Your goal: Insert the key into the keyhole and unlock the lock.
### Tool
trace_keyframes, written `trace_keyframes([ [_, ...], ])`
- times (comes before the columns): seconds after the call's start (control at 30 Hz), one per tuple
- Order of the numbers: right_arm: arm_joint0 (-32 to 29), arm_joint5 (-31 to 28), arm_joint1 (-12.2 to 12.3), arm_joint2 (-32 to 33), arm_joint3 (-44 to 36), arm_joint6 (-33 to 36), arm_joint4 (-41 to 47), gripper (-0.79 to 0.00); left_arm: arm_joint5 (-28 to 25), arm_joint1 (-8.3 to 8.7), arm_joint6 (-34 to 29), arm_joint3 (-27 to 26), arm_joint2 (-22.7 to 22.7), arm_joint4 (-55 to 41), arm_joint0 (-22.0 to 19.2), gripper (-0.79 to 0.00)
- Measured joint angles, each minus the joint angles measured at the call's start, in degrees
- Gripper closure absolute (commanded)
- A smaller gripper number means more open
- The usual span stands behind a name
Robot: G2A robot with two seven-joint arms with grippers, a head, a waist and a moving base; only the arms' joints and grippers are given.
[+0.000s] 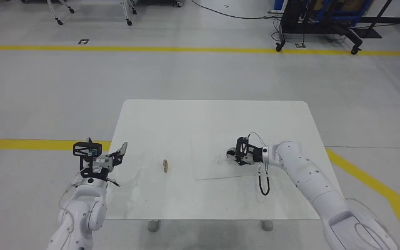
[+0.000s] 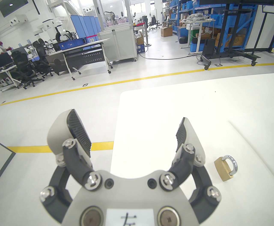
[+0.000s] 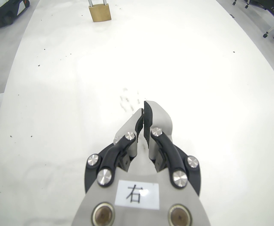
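Observation:
A small brass padlock (image 1: 165, 165) with a silver shackle stands upright on the white table (image 1: 212, 119), left of centre. It stands beside my left gripper (image 2: 128, 119), as the padlock (image 2: 224, 169) in the left wrist view shows. That gripper (image 1: 120, 150) hovers open at the table's left edge with nothing between its fingers. My right gripper (image 1: 232, 154) rests low over the table right of centre, pointing at the padlock (image 3: 100, 11) some way ahead. The right gripper (image 3: 143, 106) is shut, pads pressed together; I cannot tell whether a key sits between them.
Faint scuff marks (image 3: 128, 102) mark the table just ahead of the right fingertips. A black cable (image 1: 262, 178) loops from the right wrist. Around the table is open floor with yellow lines (image 1: 187, 48); racks and carts stand far behind.

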Motion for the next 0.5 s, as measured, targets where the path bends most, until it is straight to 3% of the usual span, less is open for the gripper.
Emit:
trace_keyframes([
  [0.33,-1.9,0.8,1.7,2.0,-5.0,-2.8,0.0,0.0,0.0,0.0,0.0,0.0,0.0,0.0,0.0,-0.785],
  [0.5,-4.5,0.8,2.6,5.4,-7.2,-5.4,5.8,0.0,0.0,0.0,0.0,0.0,0.0,0.0,0.0,-0.785],
])
